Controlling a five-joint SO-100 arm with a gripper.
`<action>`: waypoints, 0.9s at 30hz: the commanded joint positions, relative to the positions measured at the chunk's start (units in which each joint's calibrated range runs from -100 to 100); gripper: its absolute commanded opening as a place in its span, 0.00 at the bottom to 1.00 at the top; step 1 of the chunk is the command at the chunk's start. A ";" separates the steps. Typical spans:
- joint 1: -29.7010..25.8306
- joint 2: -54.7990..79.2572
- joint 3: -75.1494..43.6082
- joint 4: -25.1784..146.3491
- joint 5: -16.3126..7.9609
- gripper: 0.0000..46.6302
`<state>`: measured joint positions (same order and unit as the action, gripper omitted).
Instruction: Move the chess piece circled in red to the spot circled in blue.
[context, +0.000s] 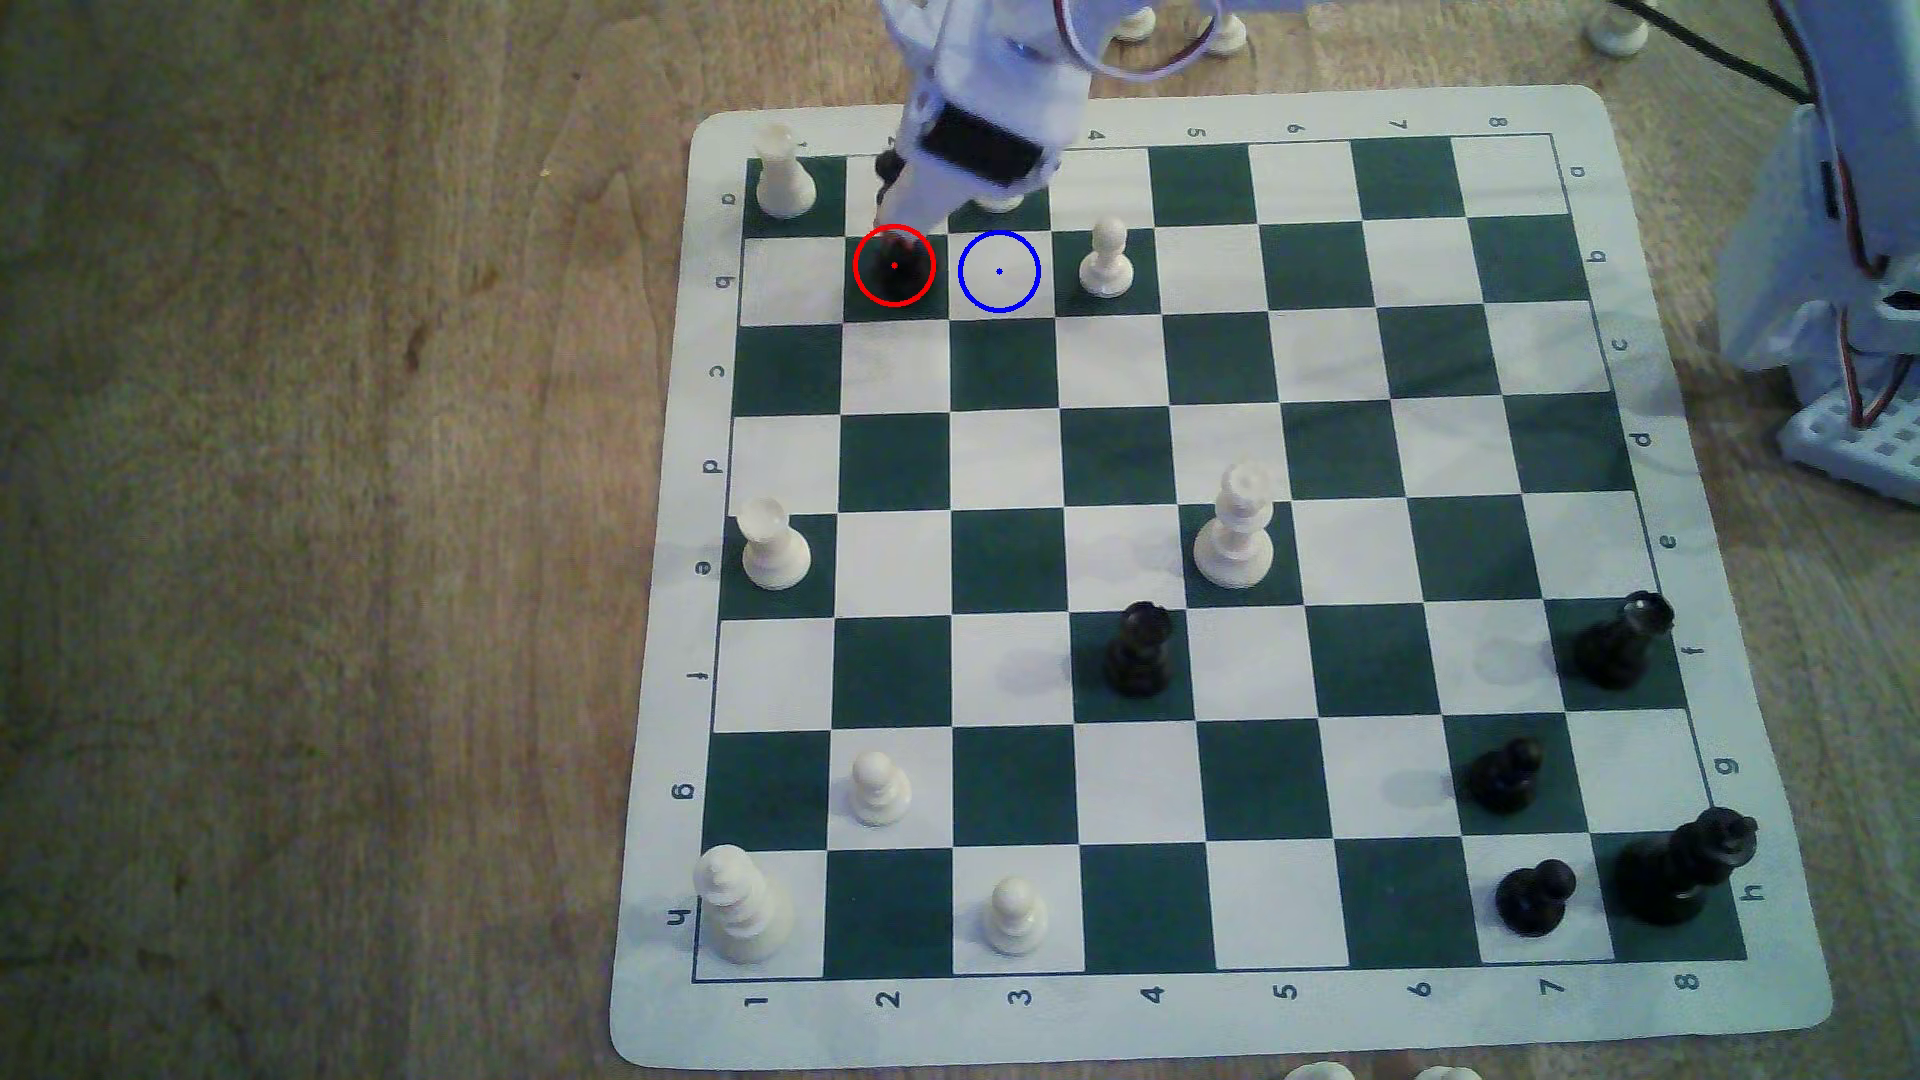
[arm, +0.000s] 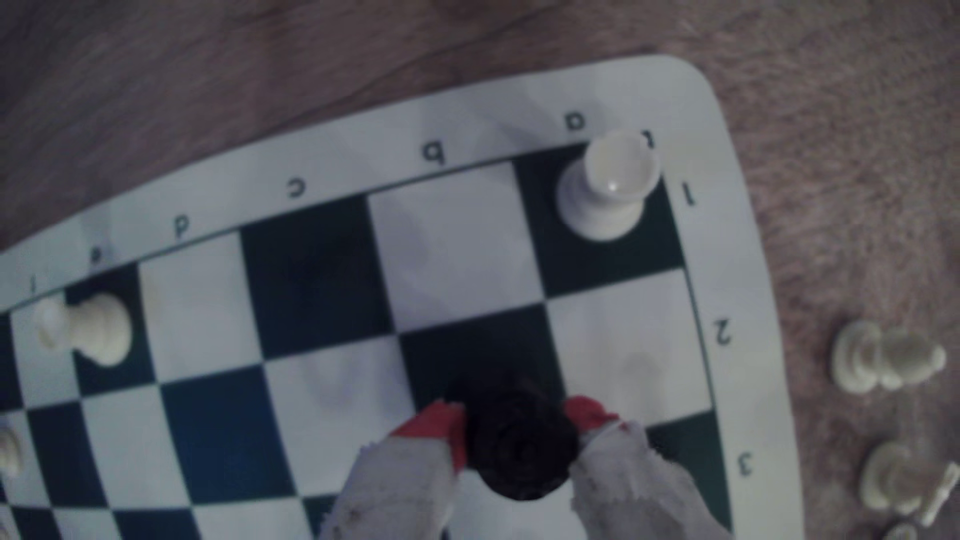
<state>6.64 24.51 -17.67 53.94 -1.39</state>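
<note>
The black chess piece (context: 894, 268) stands inside the red circle on a dark green square near the board's far corner, on the exterior view's left. My gripper (context: 896, 245) comes down on it from above. In the wrist view the red-tipped fingers (arm: 441, 426) press on both sides of the chess piece (arm: 522, 446), so the gripper is shut on it. The piece's base is hidden there, but the exterior view shows the piece still on its square. The spot (context: 1000, 271), a cream square with a blue circle, is one square to the exterior view's right and bare.
A white pawn (context: 1105, 260) stands one square past the spot. A white rook (context: 783, 177) sits on the corner square beside the gripper. Other white and black pieces are spread over the near half of the board (context: 1704, 997). Spare white pieces (arm: 883, 358) lie off the board.
</note>
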 joint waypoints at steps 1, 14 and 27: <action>-1.98 -12.88 -6.36 4.37 -0.73 0.01; -0.97 -18.82 5.61 6.99 -0.24 0.01; 0.05 -15.17 10.87 4.45 0.34 0.01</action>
<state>6.93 11.86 -8.27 60.72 -1.29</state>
